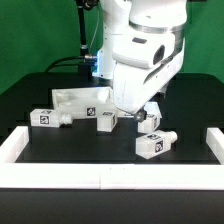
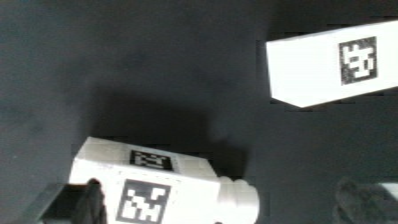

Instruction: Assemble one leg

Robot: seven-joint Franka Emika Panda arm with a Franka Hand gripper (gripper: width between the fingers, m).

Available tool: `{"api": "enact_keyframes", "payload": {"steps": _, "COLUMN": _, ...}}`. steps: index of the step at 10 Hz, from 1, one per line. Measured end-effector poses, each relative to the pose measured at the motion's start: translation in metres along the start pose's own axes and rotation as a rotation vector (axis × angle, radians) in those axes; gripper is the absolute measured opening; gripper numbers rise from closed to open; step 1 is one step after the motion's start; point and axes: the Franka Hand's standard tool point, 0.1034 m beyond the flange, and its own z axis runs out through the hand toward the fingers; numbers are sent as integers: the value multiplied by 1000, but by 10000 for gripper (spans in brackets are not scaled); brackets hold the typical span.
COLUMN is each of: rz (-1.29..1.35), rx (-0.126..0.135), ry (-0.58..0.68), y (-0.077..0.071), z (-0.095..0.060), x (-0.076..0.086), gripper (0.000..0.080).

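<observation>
In the exterior view my gripper (image 1: 128, 117) is low over the black table, right beside one leg (image 1: 108, 121), a stubby white block with a square tag. In the wrist view this leg (image 2: 160, 185) lies on its side between my spread fingers, its round peg end pointing at one blurred fingertip (image 2: 370, 198) with a gap left. My gripper (image 2: 217, 205) is open and holds nothing. A second leg (image 1: 152, 143) lies near it and shows in the wrist view as a tagged white block (image 2: 338, 68). A third leg (image 1: 48, 118) lies at the exterior view's left.
The large flat white tray-like panel (image 1: 85, 98) lies behind the legs. A low white wall (image 1: 100, 176) borders the front, with side pieces at the exterior view's left (image 1: 15, 148) and right (image 1: 214, 145). The arm's body hides the table behind it.
</observation>
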Motion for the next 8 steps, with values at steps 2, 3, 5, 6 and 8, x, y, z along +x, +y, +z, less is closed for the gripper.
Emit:
{"api": "enact_keyframes", "payload": {"steps": 2, "rz": 0, "rx": 0, "ry": 0, "y": 0, "z": 0, "x": 0, "gripper": 649}}
{"api": "enact_keyframes", "payload": {"steps": 3, "rz": 0, "rx": 0, "ry": 0, "y": 0, "z": 0, "x": 0, "gripper": 649}}
{"api": "enact_keyframes", "payload": {"steps": 5, "rz": 182, "rx": -4, "ry": 1, "y": -2, "z": -2, "x": 5, "gripper": 649}}
{"api": "enact_keyframes", "payload": {"steps": 6, "rz": 298, "rx": 17, "ry": -1, "y": -2, "z": -5, "x": 8, "gripper": 649}}
{"api": "enact_keyframes", "payload": {"steps": 8, "rz": 341, "rx": 29, "ry": 29, "y": 8, "z": -12, "x": 11, "gripper": 649}}
